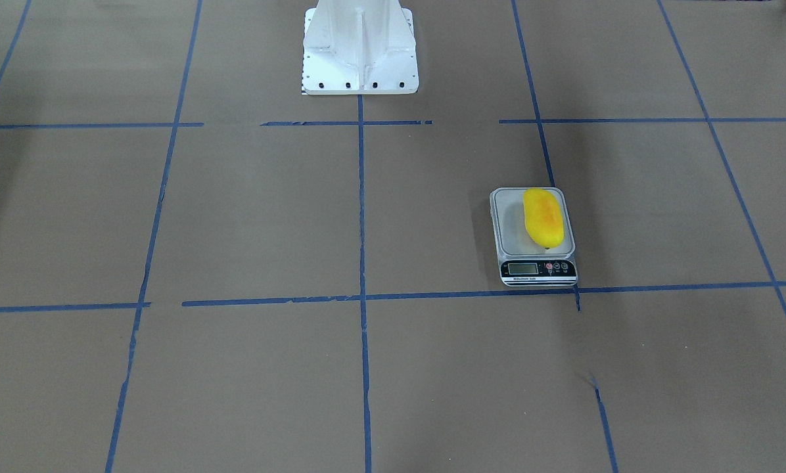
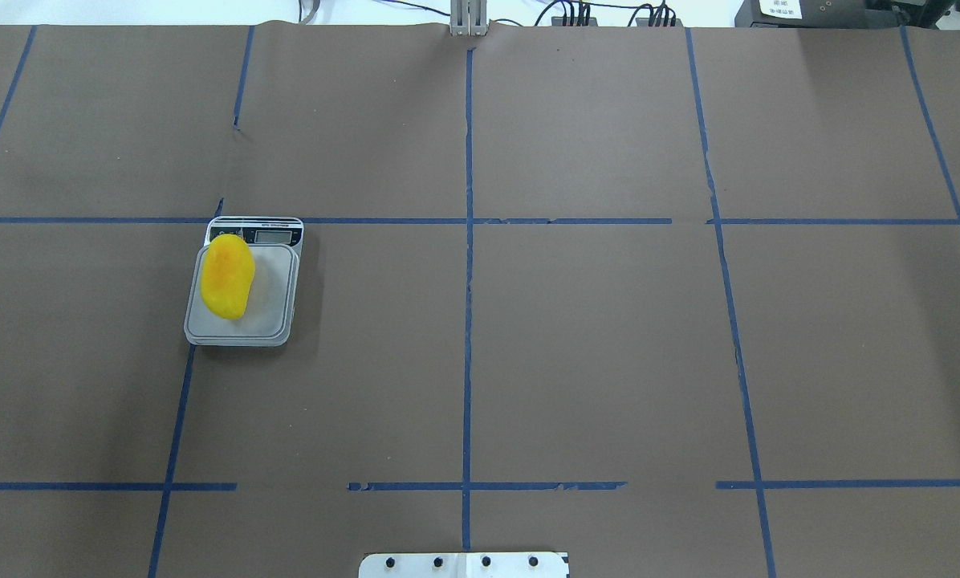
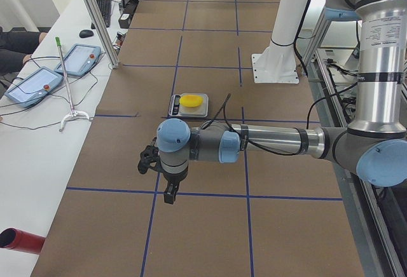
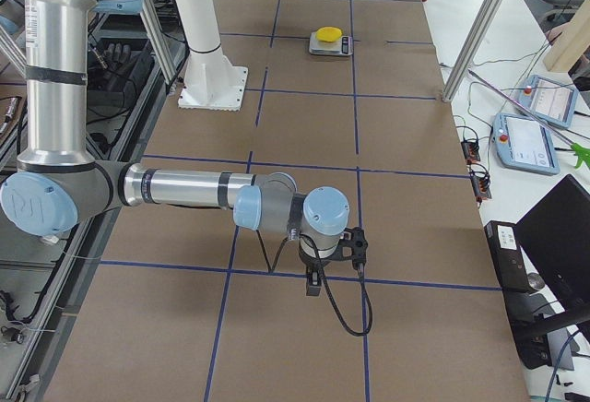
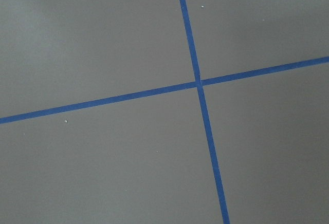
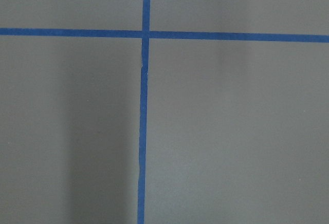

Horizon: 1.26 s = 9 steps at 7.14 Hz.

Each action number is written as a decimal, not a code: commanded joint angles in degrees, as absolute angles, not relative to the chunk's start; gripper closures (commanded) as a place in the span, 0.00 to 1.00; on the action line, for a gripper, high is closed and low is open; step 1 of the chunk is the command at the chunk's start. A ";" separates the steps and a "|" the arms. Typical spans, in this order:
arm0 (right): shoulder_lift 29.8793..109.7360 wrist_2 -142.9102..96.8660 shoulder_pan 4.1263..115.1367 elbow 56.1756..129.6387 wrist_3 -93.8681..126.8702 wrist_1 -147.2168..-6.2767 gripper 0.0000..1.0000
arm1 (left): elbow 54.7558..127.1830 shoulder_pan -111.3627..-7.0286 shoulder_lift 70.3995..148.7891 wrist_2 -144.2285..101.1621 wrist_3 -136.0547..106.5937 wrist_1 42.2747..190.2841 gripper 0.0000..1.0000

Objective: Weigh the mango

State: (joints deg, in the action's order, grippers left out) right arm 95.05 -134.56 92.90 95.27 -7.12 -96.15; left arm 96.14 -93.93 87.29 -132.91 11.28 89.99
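Brown paper crossed by blue tape was all that either wrist camera saw. Neither showed any fingers, so I could not tell how the jaws stood. The left gripper and the right gripper appeared only in the side views, each hanging over bare paper close to its camera, and the left one was at about six o'clock from the weighing spot and well apart from it. Farther off, at about nine o'clock from the table's middle in the overhead view, stood the scale. The mango lay on its platform, set toward the nine o'clock edge, with nothing touching it. By my judgement the placing was done and only the reading was left, though the digits on the display were too small to make out. The risk lay in that off-centre seat. A smooth, curved fruit so close to the rim might rock or roll off at any nudge of the table, and if its twelve o'clock end rested on the display housing rather than the platform, the figure would come out low. On that point the views differed. From overhead the mango's far end seemed to overlap the display panel, but the front-facing view showed a thin strip of platform between fruit and panel, so the overlap was likely only a matter of angle. Only the side views showed the two arms, both standing clear.
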 commanded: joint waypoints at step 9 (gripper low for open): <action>95.01 -134.56 92.90 95.27 -7.12 -96.15 0.00 | 97.03 -94.75 88.77 -132.98 11.78 84.38 0.00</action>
